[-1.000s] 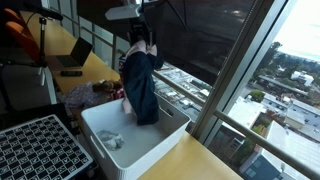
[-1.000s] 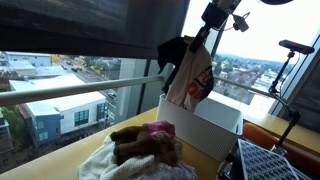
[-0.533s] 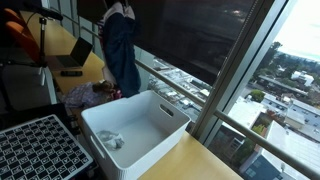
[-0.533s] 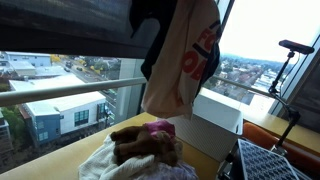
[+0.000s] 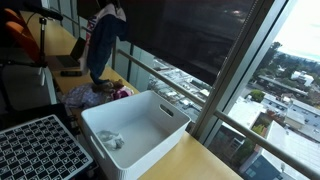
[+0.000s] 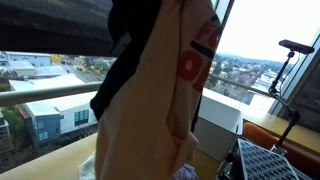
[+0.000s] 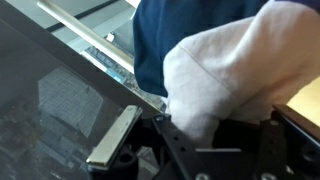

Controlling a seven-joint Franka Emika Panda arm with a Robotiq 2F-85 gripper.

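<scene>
Gripper (image 7: 165, 118) clamps cream garment (image 6: 150, 120), its red lettering (image 6: 197, 55) unreadable.

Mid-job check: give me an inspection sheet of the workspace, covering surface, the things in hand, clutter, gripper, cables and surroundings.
surface: wooden table running along the glass.
job's things: dark blue and cream garment with red print, hanging in the air above the clothes pile, beside the white bin.
clutter: small white cloth lying in the bin; black-and-white calibration board next to it; laptop further back.
gripper: shut on the garment, fabric bunched against the fingers.
cables: nothing seen.
surroundings: tall window with city buildings far below; a dark stand by the glass.
</scene>
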